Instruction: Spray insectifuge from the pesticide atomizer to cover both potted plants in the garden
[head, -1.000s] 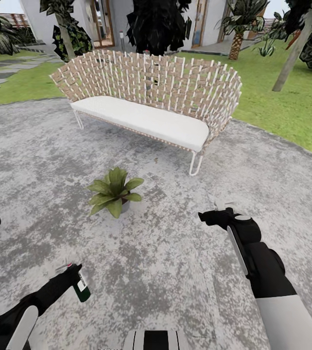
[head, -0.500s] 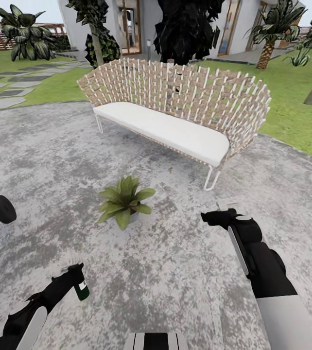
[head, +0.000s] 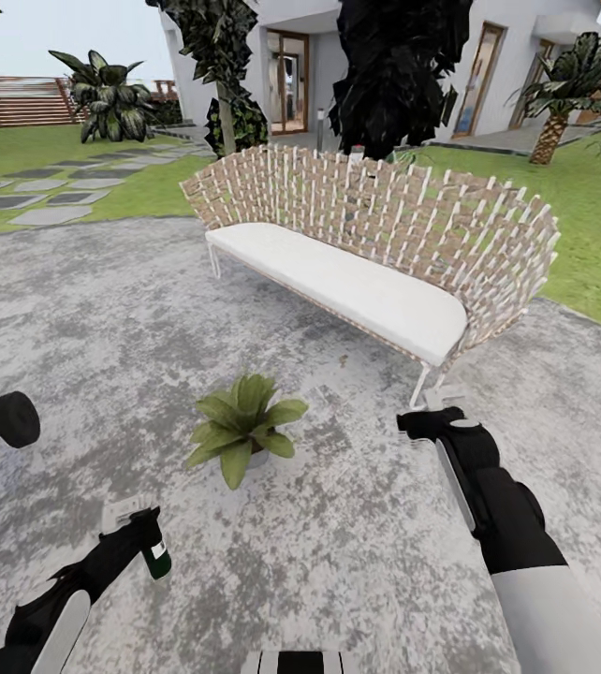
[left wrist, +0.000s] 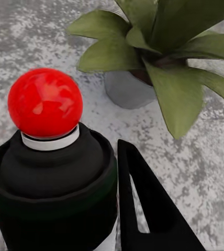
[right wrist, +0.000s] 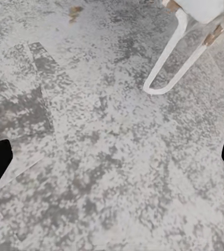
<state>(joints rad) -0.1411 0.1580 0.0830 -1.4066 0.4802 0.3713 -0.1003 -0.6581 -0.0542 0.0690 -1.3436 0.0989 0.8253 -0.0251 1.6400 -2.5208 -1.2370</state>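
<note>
One pesticide atomizer [head: 155, 556] sits clamped in the left claw [head: 137, 534].

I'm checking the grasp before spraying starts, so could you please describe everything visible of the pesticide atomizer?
The pesticide atomizer is a small dark green bottle with a white label, a black neck and a glossy red ball-shaped spray tip. It is held roughly upright off the grey stone patio in the left hand, whose dark fingers flank its neck. Its tip faces a potted plant just beyond.

A woven wicker sofa [head: 385, 220] with a white seat cushion [head: 343, 285] stands on hairpin legs [right wrist: 167, 68]. Behind it are a white house [head: 497, 47] and stepping stones [head: 52, 213].
</note>
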